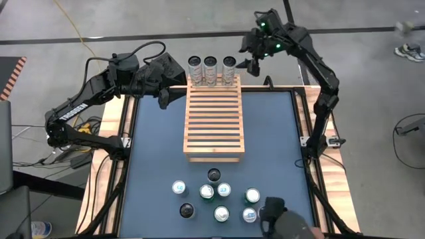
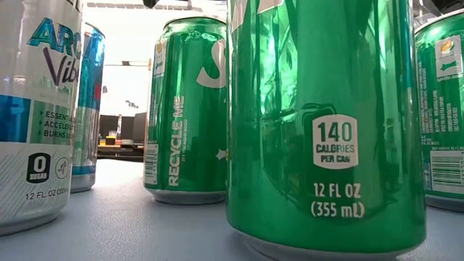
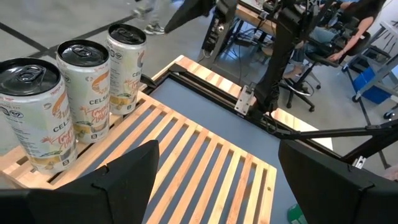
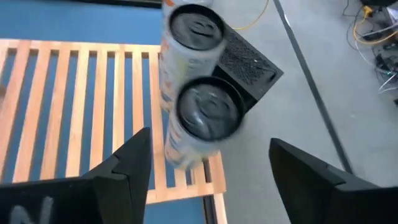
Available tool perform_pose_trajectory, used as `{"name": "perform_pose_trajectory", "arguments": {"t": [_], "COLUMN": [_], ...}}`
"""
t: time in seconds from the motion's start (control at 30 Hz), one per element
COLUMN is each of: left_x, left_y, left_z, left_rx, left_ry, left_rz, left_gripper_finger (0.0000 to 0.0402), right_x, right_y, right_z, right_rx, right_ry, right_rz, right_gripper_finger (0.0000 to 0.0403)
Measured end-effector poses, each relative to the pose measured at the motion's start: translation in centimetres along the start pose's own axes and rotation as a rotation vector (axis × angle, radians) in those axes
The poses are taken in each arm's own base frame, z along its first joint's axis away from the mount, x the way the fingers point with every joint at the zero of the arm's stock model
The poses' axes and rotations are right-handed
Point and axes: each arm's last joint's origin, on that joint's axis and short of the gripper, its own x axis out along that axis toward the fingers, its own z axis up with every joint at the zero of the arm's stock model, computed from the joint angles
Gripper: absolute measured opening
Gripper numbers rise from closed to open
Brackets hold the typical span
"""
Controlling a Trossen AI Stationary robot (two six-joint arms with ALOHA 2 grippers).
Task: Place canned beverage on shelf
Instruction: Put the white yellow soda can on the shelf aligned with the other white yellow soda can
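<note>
The wooden slatted shelf [image 1: 214,123] lies in the middle of the blue table. Three tall pale cans [image 1: 210,69] stand upright in a row on its far end; they also show in the left wrist view [image 3: 84,87] and the right wrist view [image 4: 202,115]. Several more cans [image 1: 216,196] stand on the table near its front edge, and green ones fill the low view [image 2: 326,123]. My left gripper [image 1: 163,95] is open and empty beside the shelf's far left corner. My right gripper [image 1: 251,64] is open and empty, above and just right of the rightmost shelf can.
A dark sleeve or hand of a person [image 1: 284,224] reaches in at the table's near right corner, next to the loose cans. The shelf's middle and near slats [image 1: 214,139] are bare. The table has a black border [image 1: 126,119].
</note>
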Motion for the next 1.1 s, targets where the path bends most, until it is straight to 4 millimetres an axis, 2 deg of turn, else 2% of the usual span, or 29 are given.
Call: {"name": "perform_pose_trajectory", "arguments": {"t": [0.1, 0.2, 0.3, 0.4, 0.53, 0.67, 1.1], "left_x": [0.0, 0.0, 0.0, 0.0, 0.0, -0.1, -0.2], "left_y": [0.0, 0.0, 0.1, 0.1, 0.3, 0.5, 1.2], "left_z": [0.0, 0.0, 0.0, 0.0, 0.1, 0.2, 0.3], "left_rx": [-0.001, -0.001, -0.002, 0.0, 0.002, -0.011, -0.026], "left_ry": [-0.003, -0.004, -0.008, -0.013, -0.019, -0.018, -0.013], "left_rz": [0.01, 0.012, 0.025, 0.041, 0.058, 0.052, 0.062], "left_gripper_finger": [0.0318, 0.0318, 0.0318, 0.0318, 0.0318, 0.0318, 0.0318], "right_x": [-0.8, -0.8, 0.4, 2.1, 4.5, 5.9, 6.8], "right_y": [-1.7, -3.4, -4.3, -3.9, -3.2, -2.7, -2.4], "right_z": [-1.4, -3.3, -5.0, -5.9, -6.6, -6.8, -5.7], "right_rx": [0.089, 0.192, 0.245, 0.255, 0.26, 0.242, 0.207], "right_ry": [-0.031, -0.045, -0.01, 0.016, 0.039, 0.041, -0.016], "right_rz": [0.048, 0.091, 0.12, 0.171, 0.213, 0.213, 0.164], "right_gripper_finger": [0.0235, 0.0173, 0.009, 0.0017, 0.0013, 0.0002, 0.0]}}
